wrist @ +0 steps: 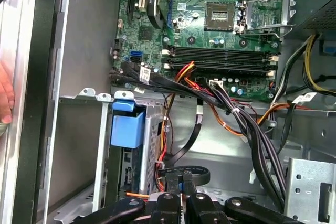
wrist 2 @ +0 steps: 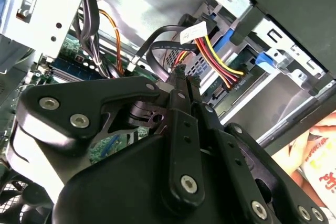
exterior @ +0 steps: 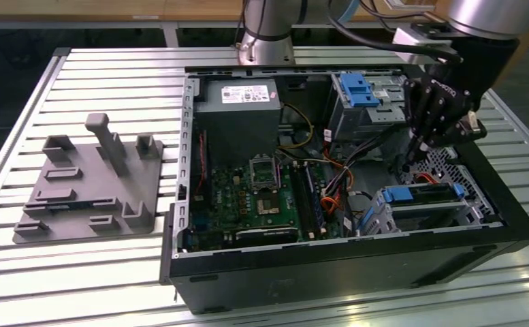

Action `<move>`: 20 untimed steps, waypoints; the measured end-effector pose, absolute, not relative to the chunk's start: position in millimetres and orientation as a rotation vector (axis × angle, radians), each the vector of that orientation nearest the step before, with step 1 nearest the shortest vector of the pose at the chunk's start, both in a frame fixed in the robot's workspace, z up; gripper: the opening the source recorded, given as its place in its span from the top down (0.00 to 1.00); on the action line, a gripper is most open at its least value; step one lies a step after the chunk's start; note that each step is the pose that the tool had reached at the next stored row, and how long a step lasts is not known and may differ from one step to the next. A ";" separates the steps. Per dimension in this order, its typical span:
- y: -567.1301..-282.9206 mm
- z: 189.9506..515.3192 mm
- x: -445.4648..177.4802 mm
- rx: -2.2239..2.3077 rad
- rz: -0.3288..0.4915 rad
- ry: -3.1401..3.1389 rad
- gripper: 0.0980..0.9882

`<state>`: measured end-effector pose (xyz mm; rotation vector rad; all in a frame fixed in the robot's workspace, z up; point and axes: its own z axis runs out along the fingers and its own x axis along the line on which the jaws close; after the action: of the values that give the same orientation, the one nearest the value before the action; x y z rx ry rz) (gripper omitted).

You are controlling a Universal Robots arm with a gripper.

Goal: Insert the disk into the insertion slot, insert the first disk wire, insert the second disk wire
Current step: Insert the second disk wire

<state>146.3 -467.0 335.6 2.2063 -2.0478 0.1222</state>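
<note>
1. Open tower case lies on its side on a slatted metal table. A grey moulded fixture plate sits on the table on the exterior view's left, apart from the case.
2. Disk is already seated in the insertion slot, the low perforated cage in the case corner at the exterior view's right. Its blue caddy handle shows in the first wrist view, at the mouth of the bay.
3. Taller grey cage with blue latch is further back in the case and is not involved.
4. Gripper hangs inside the case, just above and beside the slot, between the two cages.
5. Fingers are pinched narrow, with no gap visible in both wrist views. The tips sit on the end of a black flat wire; it looks gripped.
6. That wire runs from the motherboard side down to the fingertips, and its end is near the disk's rear but not at it.
7. Red/yellow/black power bundle runs toward the disk cage. Can't tell whether it is plugged in.
8. Labels:
   - The power supply carries a white sticker; its print is too small to read.
   - White tag on a cable has print that is not legible.
   - Another cable tag has no readable text.
9. A person's hand rests outside the case wall, in the first wrist view.
</note>
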 end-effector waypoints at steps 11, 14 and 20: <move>-474.1 336.5 146.4 2.215 0.066 -2.097 0.95; -476.8 337.3 146.3 2.229 0.039 -2.110 0.95; -484.4 342.3 146.3 2.237 0.022 -2.119 0.95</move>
<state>146.3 -484.4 342.3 2.2371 -2.1189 0.0216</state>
